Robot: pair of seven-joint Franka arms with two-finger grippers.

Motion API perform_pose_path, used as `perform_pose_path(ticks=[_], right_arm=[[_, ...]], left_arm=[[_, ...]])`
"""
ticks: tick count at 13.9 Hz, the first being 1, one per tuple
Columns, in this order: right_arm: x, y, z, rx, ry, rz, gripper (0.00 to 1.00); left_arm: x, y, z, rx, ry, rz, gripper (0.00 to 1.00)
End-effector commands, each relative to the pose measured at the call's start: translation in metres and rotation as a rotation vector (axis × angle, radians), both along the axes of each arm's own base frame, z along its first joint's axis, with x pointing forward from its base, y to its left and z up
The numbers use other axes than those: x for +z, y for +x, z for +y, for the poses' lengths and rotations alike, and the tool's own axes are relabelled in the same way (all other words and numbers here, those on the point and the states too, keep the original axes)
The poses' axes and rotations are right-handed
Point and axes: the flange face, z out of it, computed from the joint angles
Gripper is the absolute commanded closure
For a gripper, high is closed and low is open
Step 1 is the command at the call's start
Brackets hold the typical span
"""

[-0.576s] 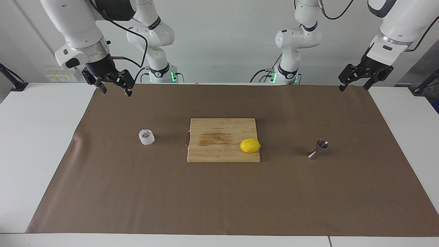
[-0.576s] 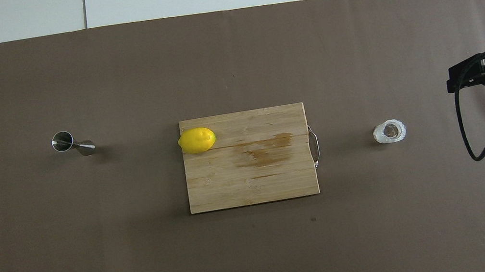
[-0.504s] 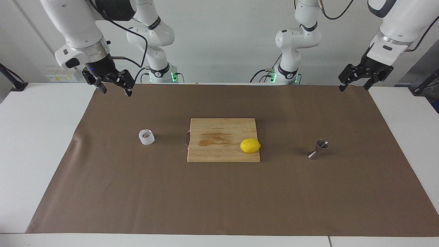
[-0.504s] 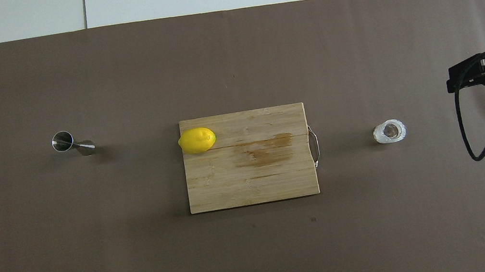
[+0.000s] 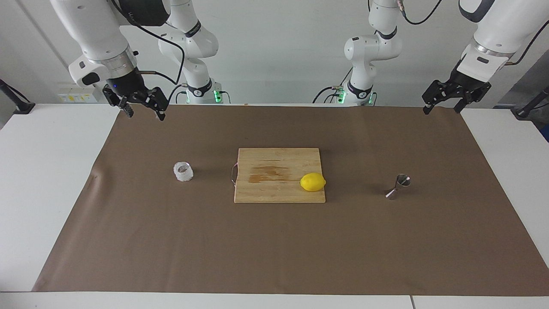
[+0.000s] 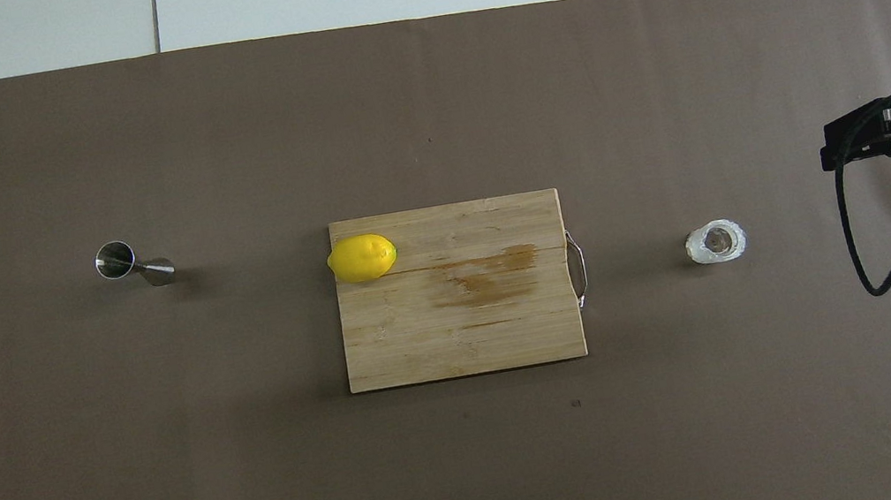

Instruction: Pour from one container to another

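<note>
A white table (image 5: 43, 180) carries a wide brown mat (image 5: 274, 249). At the mat's middle lies a wooden cutting board (image 5: 274, 167), with a yellow lemon (image 5: 312, 182) on the corner toward my left arm's end, away from me.

I am the two arms, and both are raised at my own edge of the table. My right gripper (image 5: 141, 107) hangs over the mat's edge at its end, fingers spread wide, holding nothing. My left gripper (image 5: 444, 103) hangs over the mat's edge at the other end, also wide open and empty.

The small textured glass cup (image 5: 183, 171) stands upright on the mat beside the board, toward my right arm's end. The steel jigger (image 5: 399, 186) stands alone on the mat, well apart from the board, toward my left arm's end.

Nothing is grasped yet, so I judge the pour has not begun. Next, my left gripper would need to move in toward the jigger.
</note>
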Motion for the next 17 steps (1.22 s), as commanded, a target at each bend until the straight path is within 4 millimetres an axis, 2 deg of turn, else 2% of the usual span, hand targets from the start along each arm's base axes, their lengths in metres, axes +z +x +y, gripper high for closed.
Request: perform_pose_path(ticks=[1,5,13,17], right_arm=[[0.0,-0.006,-0.002,-0.01,0.002,-0.003,0.0],[0.0,-0.006,-0.002,-0.01,0.002,-0.003,0.0],[0.0,-0.006,-0.002,-0.011,0.002,-0.003,0.0],[0.0,-0.006,-0.002,-0.01,0.002,-0.003,0.0]], left_arm=[[-0.003,-0.006,-0.002,-0.01,0.009,-0.002,0.0],[-0.003,-0.007,0.0,-0.055,0.009,-0.007,0.0],[-0.028,-0.015,0.01,0.03,-0.009,-0.001,0.0],[-0.066,0.006,0.034,0.225,-0.213,0.098,0.0]])
